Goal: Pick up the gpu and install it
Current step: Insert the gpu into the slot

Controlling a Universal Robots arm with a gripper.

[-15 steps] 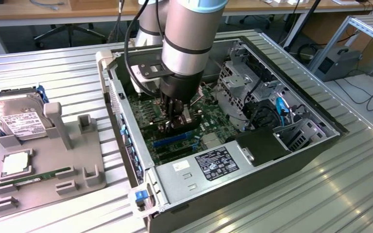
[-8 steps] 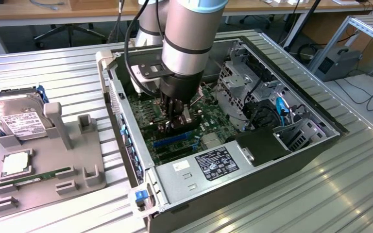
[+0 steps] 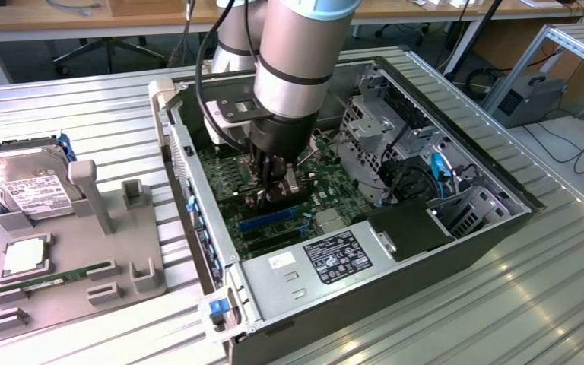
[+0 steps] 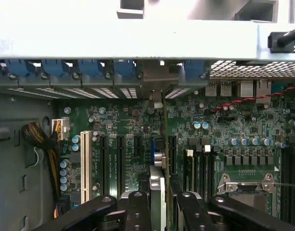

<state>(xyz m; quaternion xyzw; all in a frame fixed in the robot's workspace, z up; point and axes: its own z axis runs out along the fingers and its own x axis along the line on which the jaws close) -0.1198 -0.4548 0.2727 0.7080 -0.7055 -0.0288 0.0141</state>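
My gripper (image 3: 271, 194) reaches down into the open computer case (image 3: 455, 144), just above the green motherboard (image 3: 318, 182). It is shut on the gpu (image 3: 289, 186), a thin dark card held upright. In the wrist view the gpu (image 4: 157, 180) shows edge-on between the black fingers (image 4: 138, 209), and its silver bracket end points at the rear slot openings (image 4: 154, 94). The card stands over or right beside the blue expansion slot (image 4: 121, 159) of the motherboard (image 4: 123, 120). I cannot tell whether its edge touches a slot.
A white slot (image 4: 85, 161) and a cable bundle (image 4: 39, 139) lie to one side, the CPU socket (image 4: 246, 185) to the other. The power supply (image 3: 322, 262) and drive cage (image 3: 373, 129) crowd the case. Outside, a grey holder (image 3: 69, 300) carries a hard drive (image 3: 33, 190) and memory stick (image 3: 54, 280).
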